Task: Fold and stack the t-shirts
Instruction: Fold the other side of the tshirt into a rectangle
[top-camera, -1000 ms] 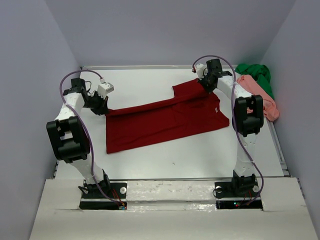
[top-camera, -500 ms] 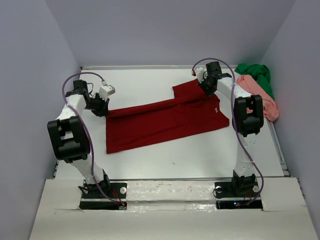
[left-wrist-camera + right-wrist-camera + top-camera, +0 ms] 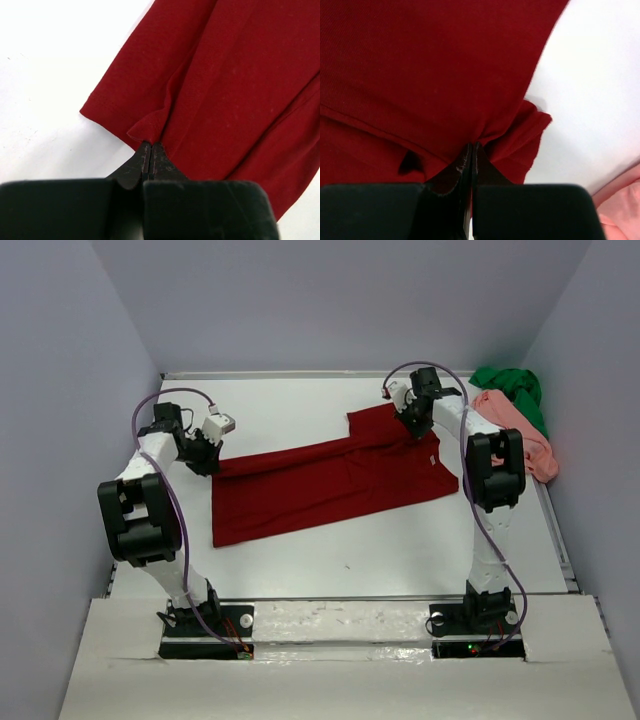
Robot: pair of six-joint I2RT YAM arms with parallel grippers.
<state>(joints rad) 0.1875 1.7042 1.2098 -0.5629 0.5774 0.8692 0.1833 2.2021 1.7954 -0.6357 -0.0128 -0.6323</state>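
A dark red t-shirt (image 3: 330,485) lies spread across the middle of the white table (image 3: 300,560). My left gripper (image 3: 212,462) is shut on its left edge, and in the left wrist view the closed tips (image 3: 150,146) pinch a fold of red cloth (image 3: 240,75). My right gripper (image 3: 412,425) is shut on the shirt's far right part, the tips (image 3: 472,146) clamping bunched red cloth (image 3: 420,60). A salmon pink t-shirt (image 3: 520,430) and a bright green t-shirt (image 3: 512,386) lie crumpled at the back right.
Grey walls (image 3: 60,390) enclose the table on the left, back and right. The pink cloth (image 3: 620,200) shows at the lower right corner of the right wrist view. Both arm bases (image 3: 205,625) stand at the near edge.
Both grippers have come down slightly while staying shut on the red shirt; the right one moved a little toward the front. The shirt's far edge has drawn up a touch.
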